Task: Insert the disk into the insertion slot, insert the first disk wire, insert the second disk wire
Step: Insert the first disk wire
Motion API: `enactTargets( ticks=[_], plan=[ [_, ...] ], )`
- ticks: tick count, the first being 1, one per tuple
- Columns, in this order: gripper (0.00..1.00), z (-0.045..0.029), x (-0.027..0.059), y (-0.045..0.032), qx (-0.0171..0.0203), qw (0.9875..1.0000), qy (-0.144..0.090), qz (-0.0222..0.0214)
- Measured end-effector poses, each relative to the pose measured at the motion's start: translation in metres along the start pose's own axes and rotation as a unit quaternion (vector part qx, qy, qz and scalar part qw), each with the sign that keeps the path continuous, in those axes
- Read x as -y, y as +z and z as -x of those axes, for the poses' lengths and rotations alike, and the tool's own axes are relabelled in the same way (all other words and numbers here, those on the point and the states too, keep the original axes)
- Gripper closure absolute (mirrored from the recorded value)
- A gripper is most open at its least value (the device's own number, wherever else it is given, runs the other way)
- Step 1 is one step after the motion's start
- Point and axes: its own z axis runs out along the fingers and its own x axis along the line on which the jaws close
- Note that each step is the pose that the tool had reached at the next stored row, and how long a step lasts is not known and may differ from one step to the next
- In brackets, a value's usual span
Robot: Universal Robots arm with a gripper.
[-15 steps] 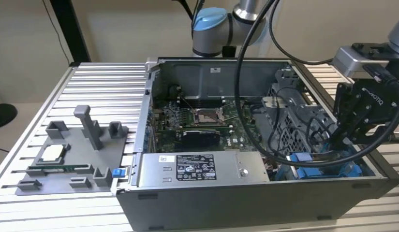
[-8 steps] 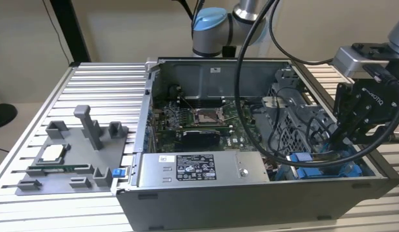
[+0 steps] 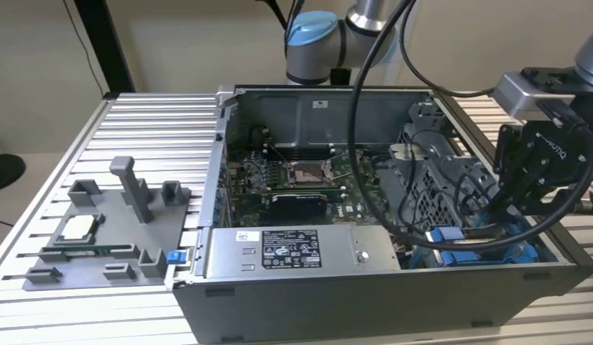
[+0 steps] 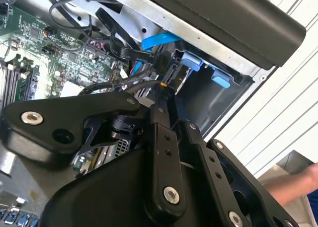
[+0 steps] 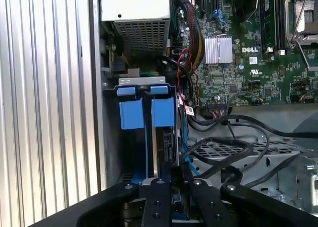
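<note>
While I hold the arm over the open computer case (image 3: 373, 291), its gripper (image 5: 171, 171) reaches down into the insertion slot (image 5: 131, 115) at the exterior view's right. Its fingers (image 4: 163, 132) are drawn together at the tip; I cannot tell whether they pinch a connector. The disk (image 5: 166, 137) looks already seated, standing on edge between the blue tabs, so I judge the narrow closed grip suits the tight gap beside it. Loose black wires (image 5: 233, 143) drape just beside the bay, near the motherboard (image 5: 238, 63).
</note>
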Motion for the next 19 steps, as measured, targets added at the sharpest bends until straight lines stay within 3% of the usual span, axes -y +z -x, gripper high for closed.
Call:
enactTargets(
  ticks=[9, 19],
  plan=[
    [1.00, -0.0001, 0.0072, 0.0068, 0.0026, 1.0000, -0.002, 0.0003],
    [1.00, -0.0015, 0.0018, 0.0099, 0.0024, 1.0000, -0.005, 0.0004]
  ],
)
